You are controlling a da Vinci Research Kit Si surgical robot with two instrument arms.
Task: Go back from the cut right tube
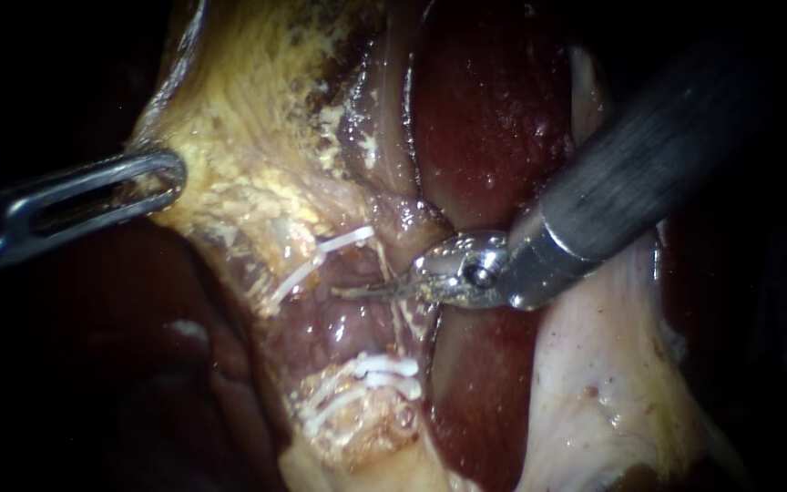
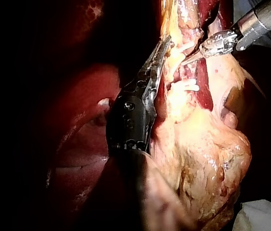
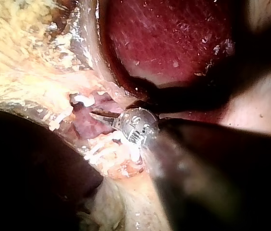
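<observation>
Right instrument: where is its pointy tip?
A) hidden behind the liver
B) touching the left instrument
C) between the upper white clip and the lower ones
C: the right instrument has its tip in the gap between the upper clip and the lower clips.

Endoscope's in close, facing the clips head-on; left wrist camera looks along the left instrument from farther back; right wrist hugs the right instrument; all share those clips.
</observation>
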